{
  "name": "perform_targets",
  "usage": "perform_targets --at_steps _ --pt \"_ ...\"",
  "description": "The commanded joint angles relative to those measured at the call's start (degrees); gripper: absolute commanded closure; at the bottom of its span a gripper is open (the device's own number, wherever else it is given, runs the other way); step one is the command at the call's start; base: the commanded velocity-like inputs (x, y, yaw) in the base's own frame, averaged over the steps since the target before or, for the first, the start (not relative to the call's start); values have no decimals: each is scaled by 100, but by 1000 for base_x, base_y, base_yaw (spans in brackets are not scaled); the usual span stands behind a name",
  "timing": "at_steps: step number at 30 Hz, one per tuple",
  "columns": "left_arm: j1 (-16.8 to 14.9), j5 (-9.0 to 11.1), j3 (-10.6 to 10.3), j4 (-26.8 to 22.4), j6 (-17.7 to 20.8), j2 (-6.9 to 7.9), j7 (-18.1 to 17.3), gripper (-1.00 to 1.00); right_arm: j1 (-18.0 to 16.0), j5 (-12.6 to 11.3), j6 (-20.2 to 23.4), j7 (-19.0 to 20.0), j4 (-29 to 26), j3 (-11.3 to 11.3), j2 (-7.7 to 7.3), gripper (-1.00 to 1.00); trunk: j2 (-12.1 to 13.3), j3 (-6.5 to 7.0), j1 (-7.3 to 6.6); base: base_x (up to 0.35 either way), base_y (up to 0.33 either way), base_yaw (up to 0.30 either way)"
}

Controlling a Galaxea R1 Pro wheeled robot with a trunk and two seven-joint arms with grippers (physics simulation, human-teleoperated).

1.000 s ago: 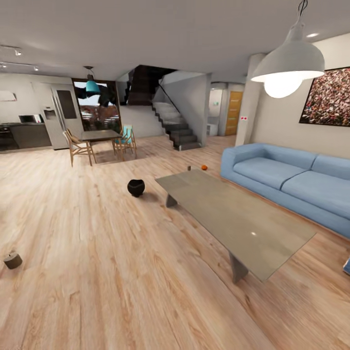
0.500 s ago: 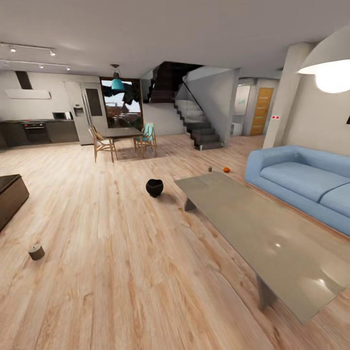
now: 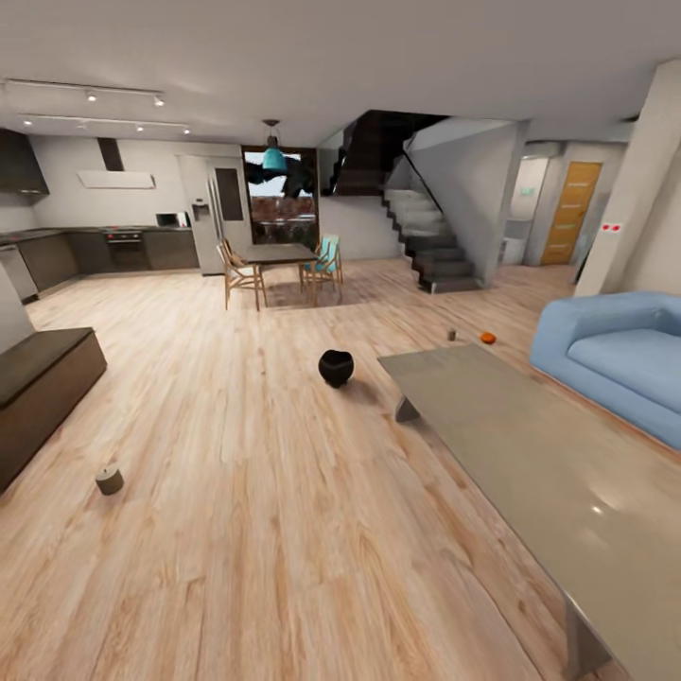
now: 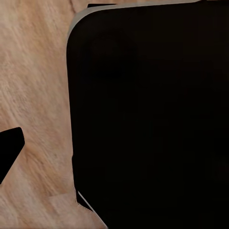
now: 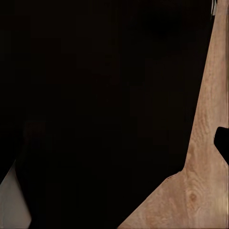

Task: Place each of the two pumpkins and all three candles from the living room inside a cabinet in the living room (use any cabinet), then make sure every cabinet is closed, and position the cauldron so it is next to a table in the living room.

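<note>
Pale grainy wood floor (image 3: 246, 530); glossy grey table (image 3: 530, 454) top; matt black cauldron (image 3: 336, 367); dull candle (image 3: 110, 480); dark wooden cabinet (image 3: 43, 388).

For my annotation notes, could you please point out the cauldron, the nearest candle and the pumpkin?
cauldron (image 3: 336, 368), head view, middle of its black body.
nearest candle (image 3: 109, 480), head view, its side.
pumpkin (image 3: 488, 338), head view, its orange centre.

The cabinet (image 3: 43, 378), the table (image 3: 530, 454) and the sofa (image 3: 615, 359) run off the head view's edges, and a far candle (image 3: 451, 334) is too small to make out.
</note>
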Motion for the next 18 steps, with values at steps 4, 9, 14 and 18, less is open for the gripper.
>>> perform_targets --at_steps 4,9,14,18 --pt "-5 -1 -2 7 -50 2 -1 -100 -1 7 3 1 -2 5 0 -100 -2 -26 3 337 0 249" --pt "-5 -1 -2 7 -57 2 -1 -100 1 7 3 1 -1 5 0 -100 -2 -53 3 337 0 243" --pt "-5 -1 -2 7 -59 2 -1 -100 0 7 3 1 1 5 0 -100 -2 -80 3 337 0 241" --pt "-5 -1 -2 9 -73 2 -1 -100 -1 7 3 1 6 3 0 -100 -2 -102 3 337 0 241"
